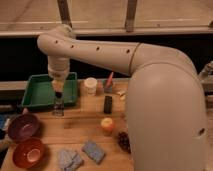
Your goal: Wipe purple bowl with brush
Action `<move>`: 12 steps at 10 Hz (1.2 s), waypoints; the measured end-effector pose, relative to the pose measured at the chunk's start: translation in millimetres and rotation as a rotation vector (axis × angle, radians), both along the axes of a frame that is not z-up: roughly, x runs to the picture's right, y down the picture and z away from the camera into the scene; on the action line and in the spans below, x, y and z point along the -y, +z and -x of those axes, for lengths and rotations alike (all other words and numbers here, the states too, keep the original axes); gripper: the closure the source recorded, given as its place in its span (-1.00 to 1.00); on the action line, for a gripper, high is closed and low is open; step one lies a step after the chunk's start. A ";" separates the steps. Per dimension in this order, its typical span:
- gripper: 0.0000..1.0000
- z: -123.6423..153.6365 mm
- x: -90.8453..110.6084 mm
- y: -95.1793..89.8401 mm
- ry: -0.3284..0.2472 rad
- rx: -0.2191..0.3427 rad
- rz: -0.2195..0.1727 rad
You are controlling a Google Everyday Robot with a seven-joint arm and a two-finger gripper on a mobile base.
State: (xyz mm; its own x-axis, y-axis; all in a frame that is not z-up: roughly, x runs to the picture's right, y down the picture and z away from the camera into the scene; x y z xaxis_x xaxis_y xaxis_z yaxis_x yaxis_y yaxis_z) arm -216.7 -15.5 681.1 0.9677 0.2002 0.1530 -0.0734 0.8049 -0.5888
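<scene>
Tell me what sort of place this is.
Probably a lab or test workbench: a wooden table staged with a green tray, purple bowl, red-orange bowl and sponges. The gripper hangs beside the tray.

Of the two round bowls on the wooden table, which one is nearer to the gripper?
The dull purple bowl. It sits behind the red-orange bowl, so it is closer to the gripper, which hangs over the table just before the green tray.

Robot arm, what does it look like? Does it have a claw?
The arm is smooth, fat and creamy white, made of rounded tube-like pieces, with a row of small dark dots along its side. It gets thinner toward the end. There, over the wooden table beside the green tray, sits the claw: small, dark and grey. No loose cables show.
</scene>
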 end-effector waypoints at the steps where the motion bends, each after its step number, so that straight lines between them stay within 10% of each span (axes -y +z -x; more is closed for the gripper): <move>1: 1.00 -0.6 -0.2 0.1 0.001 -0.001 0.001; 6: 1.00 -1.4 5.2 1.2 0.002 0.021 -0.018; 12: 1.00 80.3 47.0 -8.3 -0.088 0.153 -0.117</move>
State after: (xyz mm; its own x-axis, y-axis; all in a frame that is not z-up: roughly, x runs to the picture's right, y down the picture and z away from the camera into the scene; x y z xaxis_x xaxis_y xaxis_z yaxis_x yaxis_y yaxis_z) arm -297.0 -62.5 672.8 0.9445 0.0881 0.3164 0.0832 0.8678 -0.4900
